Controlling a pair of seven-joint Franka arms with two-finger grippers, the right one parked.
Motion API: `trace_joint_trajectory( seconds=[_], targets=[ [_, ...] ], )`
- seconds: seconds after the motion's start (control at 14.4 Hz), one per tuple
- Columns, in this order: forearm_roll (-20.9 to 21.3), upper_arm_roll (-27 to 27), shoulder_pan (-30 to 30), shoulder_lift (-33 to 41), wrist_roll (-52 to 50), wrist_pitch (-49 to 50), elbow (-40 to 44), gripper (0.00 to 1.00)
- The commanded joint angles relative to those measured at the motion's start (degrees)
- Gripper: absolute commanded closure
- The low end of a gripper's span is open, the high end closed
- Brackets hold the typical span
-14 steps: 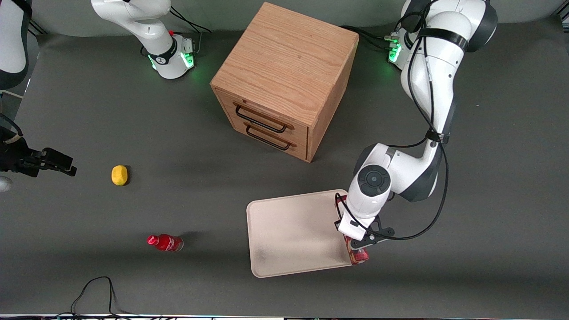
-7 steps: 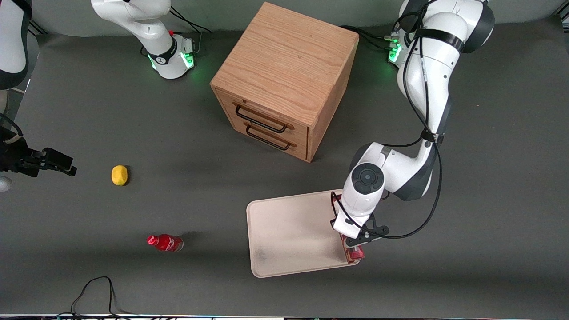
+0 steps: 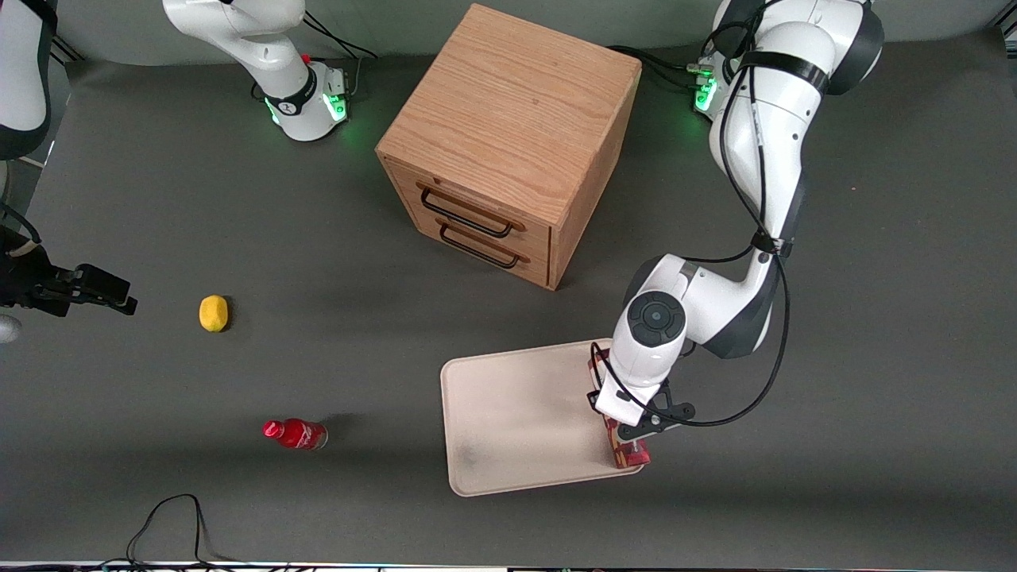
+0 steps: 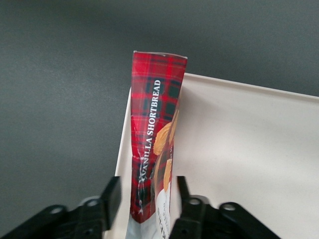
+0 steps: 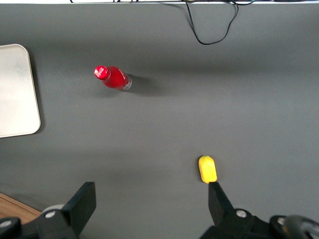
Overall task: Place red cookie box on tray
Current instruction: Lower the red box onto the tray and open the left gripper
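The red cookie box (image 4: 152, 134) is a long tartan carton with cookie pictures. It stands on its narrow side on the tray (image 3: 516, 413), just inside the rim at the working arm's end. In the front view only the box's ends (image 3: 632, 454) show from under the wrist. My left gripper (image 4: 147, 199) straddles the box and is open, with a small gap between each finger and the carton. From the front, the gripper (image 3: 624, 421) hangs low over that tray edge. The tray's pale surface (image 4: 239, 149) lies bare beside the box.
A wooden drawer cabinet (image 3: 508, 143) stands farther from the front camera than the tray. A small red bottle (image 3: 295, 434) and a yellow fruit (image 3: 213, 312) lie toward the parked arm's end. A black cable (image 3: 171, 516) loops at the table's near edge.
The gripper and the box shifted a little toward the parked arm's end. Over the last half second they barely moved.
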State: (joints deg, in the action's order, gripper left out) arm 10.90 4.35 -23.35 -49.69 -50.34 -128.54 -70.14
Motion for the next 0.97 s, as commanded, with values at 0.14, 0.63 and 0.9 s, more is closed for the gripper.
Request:
trace_joint_trajectory(
  seconds=[0.14,0.63,0.9],
  targets=[
    [0.88,-0.3,-0.47,2.58,-2.13,3.45,-0.27,0.0],
    [-0.61,0.05,0.15,18.38,-3.01,22.87,0.0,0.0],
    [-2.55,0.05,3.74,27.53,0.75,33.07,-0.35,0.0]
  ],
)
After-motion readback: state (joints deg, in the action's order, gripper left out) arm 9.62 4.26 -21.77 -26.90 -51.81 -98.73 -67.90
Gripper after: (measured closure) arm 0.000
